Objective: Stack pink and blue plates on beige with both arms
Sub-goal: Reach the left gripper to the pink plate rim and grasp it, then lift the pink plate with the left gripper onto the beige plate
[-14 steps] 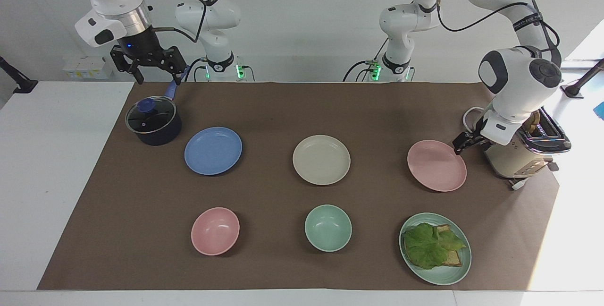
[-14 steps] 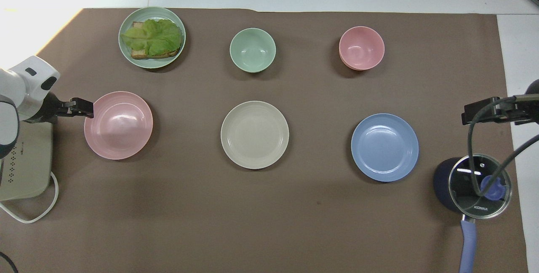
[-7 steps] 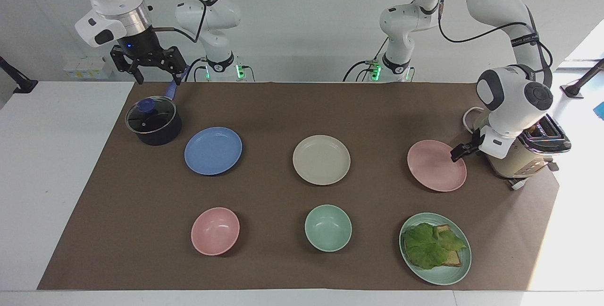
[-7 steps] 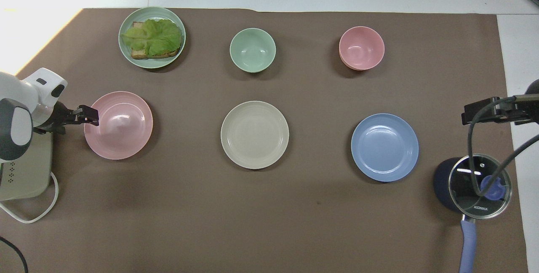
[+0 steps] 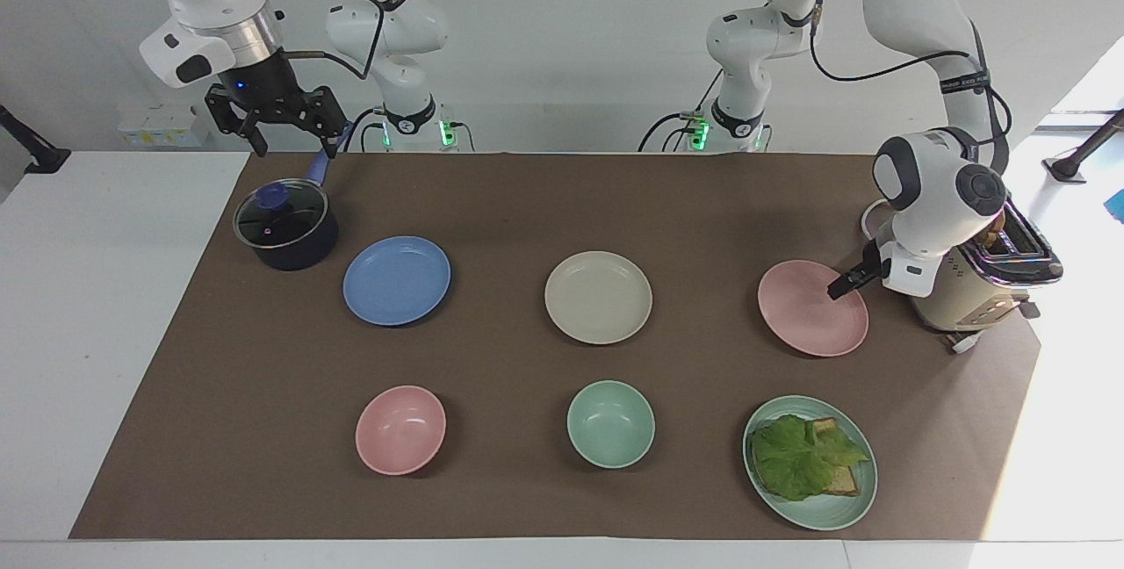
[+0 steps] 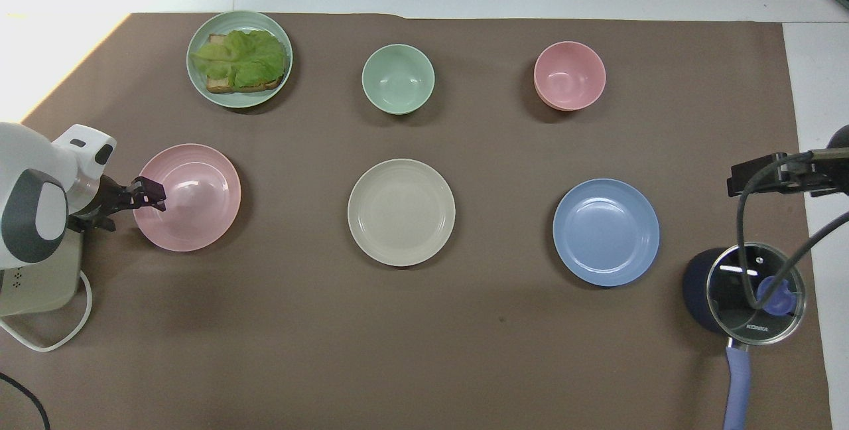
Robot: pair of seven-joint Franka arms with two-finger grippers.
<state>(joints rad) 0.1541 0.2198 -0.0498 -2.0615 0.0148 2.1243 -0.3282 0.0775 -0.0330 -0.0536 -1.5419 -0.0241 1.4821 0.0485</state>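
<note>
Left hand (image 5: 836, 291) at pink plate (image 5: 808, 310) rim beside toaster (image 5: 975, 288), grip unclear. Right hand (image 5: 290, 146) waits spread over pot (image 5: 285, 226).

A dark pot (image 5: 287, 231) with a glass lid (image 6: 755, 293) and a blue handle (image 6: 736, 387) sits just below the right pincer (image 5: 294, 146). A beige toaster (image 5: 975, 284) stands beside the left pincer (image 5: 834, 291), its white cord (image 6: 56, 334) looping on the brown mat (image 5: 527, 200). Well apart from both pincers, along the edge of the tabletop (image 5: 79, 306) farthest from the robots — a pink bowl (image 5: 400, 429), a green bowl (image 5: 610, 423), and a green plate (image 5: 825, 512) carrying toast (image 5: 841, 481) under lettuce (image 5: 799, 455).
</note>
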